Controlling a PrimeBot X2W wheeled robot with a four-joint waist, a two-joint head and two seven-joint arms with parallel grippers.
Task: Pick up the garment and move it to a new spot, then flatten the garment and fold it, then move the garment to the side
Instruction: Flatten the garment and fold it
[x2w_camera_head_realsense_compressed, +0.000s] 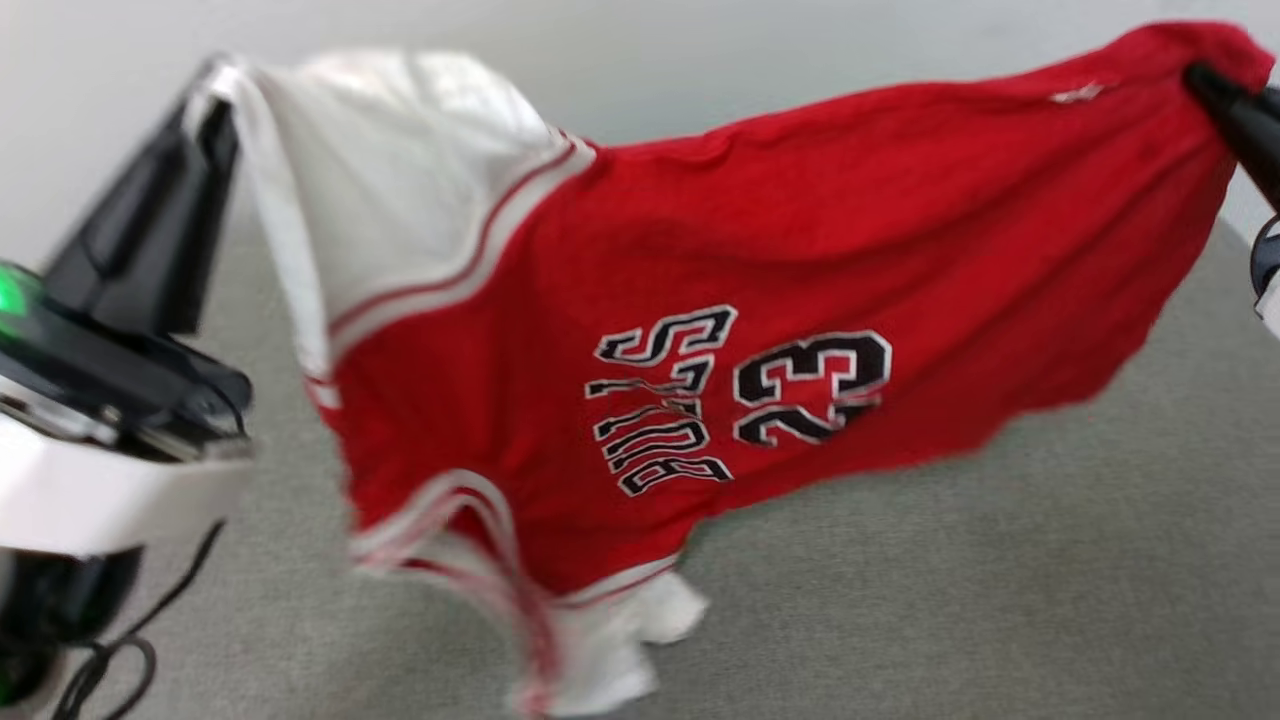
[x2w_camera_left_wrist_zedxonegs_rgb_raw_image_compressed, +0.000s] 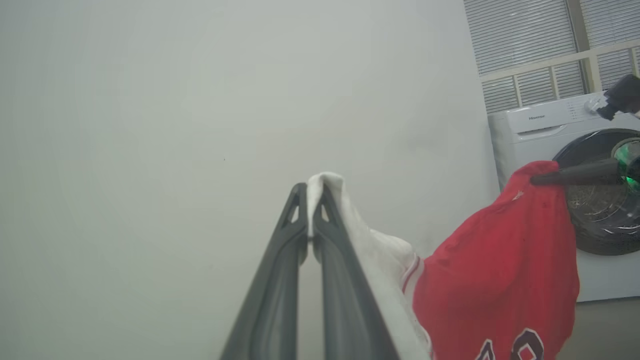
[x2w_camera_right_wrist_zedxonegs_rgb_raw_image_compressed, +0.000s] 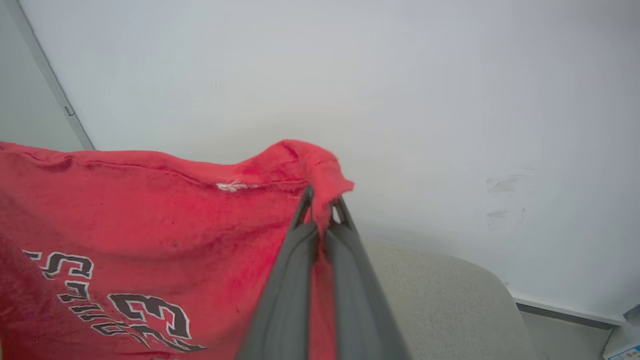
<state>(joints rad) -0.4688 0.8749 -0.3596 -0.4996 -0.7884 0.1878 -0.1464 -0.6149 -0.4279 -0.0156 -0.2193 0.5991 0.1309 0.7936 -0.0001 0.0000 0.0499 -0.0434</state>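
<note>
The garment (x2w_camera_head_realsense_compressed: 780, 270), a red jersey with white sleeves and black-and-white "BULLS 23" print, hangs stretched in the air between both grippers, above the grey table (x2w_camera_head_realsense_compressed: 1050, 560). My left gripper (x2w_camera_head_realsense_compressed: 215, 95) is shut on the edge of a white sleeve at the upper left; in the left wrist view its fingers (x2w_camera_left_wrist_zedxonegs_rgb_raw_image_compressed: 300, 210) pinch white cloth. My right gripper (x2w_camera_head_realsense_compressed: 1205, 80) is shut on a red corner at the upper right; in the right wrist view its fingertips (x2w_camera_right_wrist_zedxonegs_rgb_raw_image_compressed: 322, 200) clamp that corner of the garment (x2w_camera_right_wrist_zedxonegs_rgb_raw_image_compressed: 150, 215). The other sleeve dangles near the table.
A pale wall (x2w_camera_head_realsense_compressed: 700, 50) runs behind the grey padded table. A white washing machine (x2w_camera_left_wrist_zedxonegs_rgb_raw_image_compressed: 550, 120) with a dark round door stands at the right of the left wrist view. The table's rounded corner (x2w_camera_right_wrist_zedxonegs_rgb_raw_image_compressed: 475, 280) shows in the right wrist view, with floor beyond.
</note>
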